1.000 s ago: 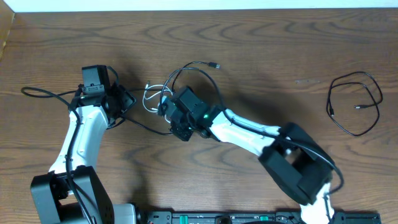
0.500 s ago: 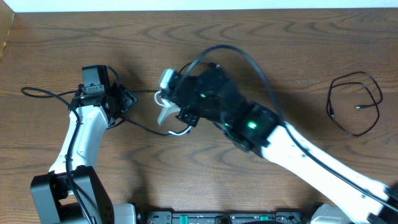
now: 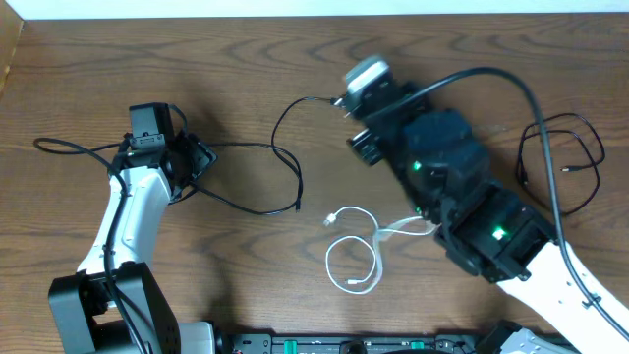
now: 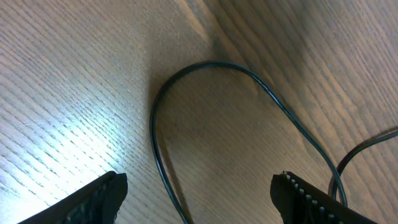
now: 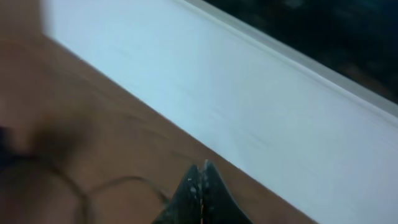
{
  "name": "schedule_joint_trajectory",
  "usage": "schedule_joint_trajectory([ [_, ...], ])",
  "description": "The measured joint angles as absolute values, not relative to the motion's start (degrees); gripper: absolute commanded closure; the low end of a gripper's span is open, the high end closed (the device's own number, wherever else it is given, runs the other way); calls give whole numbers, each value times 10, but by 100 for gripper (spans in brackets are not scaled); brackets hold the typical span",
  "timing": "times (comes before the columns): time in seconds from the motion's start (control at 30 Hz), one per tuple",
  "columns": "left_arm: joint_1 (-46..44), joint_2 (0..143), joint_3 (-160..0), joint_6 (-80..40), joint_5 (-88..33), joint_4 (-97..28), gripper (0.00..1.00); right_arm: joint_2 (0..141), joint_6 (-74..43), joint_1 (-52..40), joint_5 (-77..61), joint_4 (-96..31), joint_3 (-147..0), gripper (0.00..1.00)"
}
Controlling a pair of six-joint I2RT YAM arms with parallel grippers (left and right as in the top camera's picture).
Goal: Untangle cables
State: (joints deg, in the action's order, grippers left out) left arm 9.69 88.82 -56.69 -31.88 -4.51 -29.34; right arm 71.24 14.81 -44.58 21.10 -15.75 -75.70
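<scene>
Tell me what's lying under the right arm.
The white cable loops on the table, and its strands run rightward and vanish beneath the right arm. Where they end under it is covered.

The brown wooden table (image 3: 442, 59) shows a fine ridged grain, mostly matt, with a pale sheen under my left wrist. The thin black cable (image 4: 153, 130) has a smooth, faintly glossy sheath; the thin white cable (image 3: 378, 236) looks like smooth plastic.

Was a robotics lab bench: wood-grain table (image 3: 472, 69), white wall strip (image 3: 295, 6) behind, left arm (image 3: 128, 211) and right arm (image 3: 462, 187) at it.
</scene>
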Motion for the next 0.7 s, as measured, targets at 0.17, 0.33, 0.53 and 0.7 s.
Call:
schedule_joint_trajectory([
  [0.17,97,888,-567,-319,-45,-294,21,716,124,-379,232,-246,-757,81],
  [0.33,97,888,-567,-319,-45,-294,21,719,83,-340,132,-339,-757,45],
  [0.53,97,888,-567,-319,-45,-294,21,746,32,-336,15,-462,-757,30],
  [0.7,97,888,-567,-319,-45,-294,21,797,-29,-336,-31,-573,-757,30],
])
